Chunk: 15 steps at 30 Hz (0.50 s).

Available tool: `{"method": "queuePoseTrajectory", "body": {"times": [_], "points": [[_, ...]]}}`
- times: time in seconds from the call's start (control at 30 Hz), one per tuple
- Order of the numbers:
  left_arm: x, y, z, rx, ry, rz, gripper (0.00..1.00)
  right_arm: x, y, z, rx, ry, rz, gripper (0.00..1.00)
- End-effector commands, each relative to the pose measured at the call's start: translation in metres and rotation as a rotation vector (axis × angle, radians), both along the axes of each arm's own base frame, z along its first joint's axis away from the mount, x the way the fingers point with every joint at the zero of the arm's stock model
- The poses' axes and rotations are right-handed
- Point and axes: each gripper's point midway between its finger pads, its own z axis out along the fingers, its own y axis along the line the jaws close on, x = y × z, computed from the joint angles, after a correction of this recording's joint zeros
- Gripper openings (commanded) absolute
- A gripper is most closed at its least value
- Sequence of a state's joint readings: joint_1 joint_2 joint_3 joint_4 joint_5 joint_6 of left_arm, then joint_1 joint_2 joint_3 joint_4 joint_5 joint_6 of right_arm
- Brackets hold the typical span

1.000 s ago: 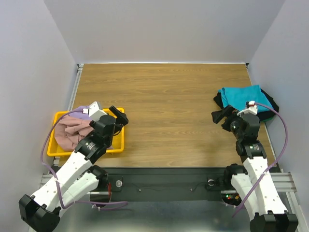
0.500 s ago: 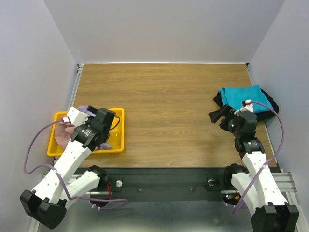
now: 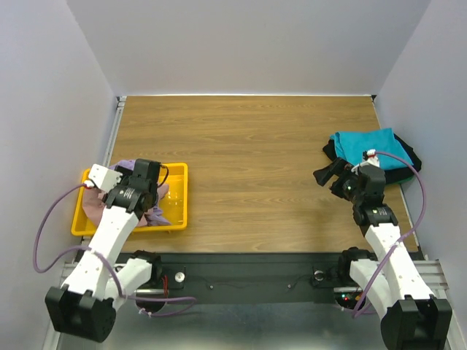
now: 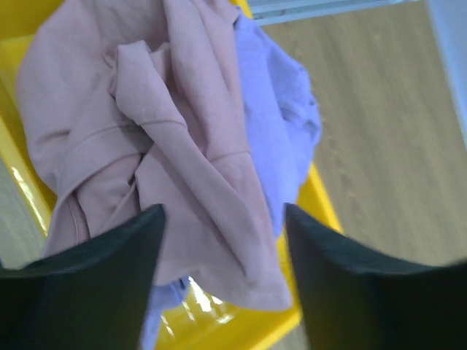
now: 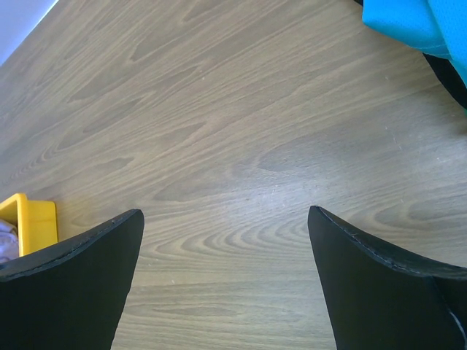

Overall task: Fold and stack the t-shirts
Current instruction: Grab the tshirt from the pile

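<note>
A dusty pink t-shirt (image 4: 182, 146) lies crumpled in the yellow bin (image 4: 241, 328), over a lavender t-shirt (image 4: 281, 138). My left gripper (image 4: 222, 240) is open and hangs just above the pink cloth, holding nothing. In the top view it (image 3: 148, 198) is over the bin (image 3: 179, 197), and the pink cloth (image 3: 91, 204) shows beside the arm. A teal t-shirt (image 3: 372, 146) lies folded on a black t-shirt (image 3: 410, 157) at the right edge. My right gripper (image 3: 326, 175) is open and empty over bare wood, left of that pile. The teal shirt (image 5: 408, 22) shows at the top right of the right wrist view.
The wooden table (image 3: 255, 153) is walled on three sides. The bin stands at the near left, by the table's edge rail (image 3: 117, 131). A corner of the bin (image 5: 33, 219) shows far left in the right wrist view.
My left arm swung left, so its gripper now points down into the bin over the pink shirt. My right gripper shifted slightly left.
</note>
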State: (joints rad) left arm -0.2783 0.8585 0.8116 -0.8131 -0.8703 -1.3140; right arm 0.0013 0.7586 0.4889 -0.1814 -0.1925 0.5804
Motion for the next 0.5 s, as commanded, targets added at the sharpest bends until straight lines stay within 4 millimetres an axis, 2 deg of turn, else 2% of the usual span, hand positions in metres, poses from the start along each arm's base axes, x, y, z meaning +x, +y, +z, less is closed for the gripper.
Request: {"method": "queuePoseTrajectory", "body": {"times": [0.0, 0.03, 0.07, 0.1, 0.13, 0.17, 0.27, 0.37, 0.47], "points": [[0.013, 0.01, -0.015, 0.04, 0.087, -0.016, 0.64, 0.004, -0.001, 0.009, -0.008, -0.057, 0.003, 1.0], [0.013, 0.012, -0.016, 0.042, 0.096, -0.007, 0.61, 0.005, -0.002, 0.009, -0.009, -0.057, -0.003, 1.0], [0.013, 0.013, -0.018, 0.04, 0.108, -0.003, 0.43, 0.005, -0.003, 0.009, -0.013, -0.054, -0.011, 1.0], [0.013, 0.014, -0.018, 0.041, 0.118, -0.003, 0.34, 0.005, -0.003, 0.008, -0.014, -0.053, -0.011, 1.0], [0.014, 0.014, -0.017, 0.042, 0.118, -0.002, 0.09, 0.005, -0.003, 0.007, -0.013, -0.051, -0.009, 1.0], [0.014, 0.015, -0.016, 0.043, 0.114, 0.002, 0.01, 0.005, -0.003, 0.008, -0.014, -0.053, -0.007, 1.0], [0.015, 0.014, -0.014, 0.038, 0.101, -0.01, 0.0, 0.005, -0.003, 0.009, -0.018, -0.054, -0.005, 1.0], [0.014, 0.013, -0.001, 0.028, 0.046, -0.024, 0.0, 0.005, -0.004, 0.01, -0.022, -0.057, -0.01, 1.0], [0.02, 0.008, 0.04, 0.018, -0.107, -0.077, 0.0, 0.006, -0.004, 0.012, -0.024, -0.062, -0.011, 1.0]]}}
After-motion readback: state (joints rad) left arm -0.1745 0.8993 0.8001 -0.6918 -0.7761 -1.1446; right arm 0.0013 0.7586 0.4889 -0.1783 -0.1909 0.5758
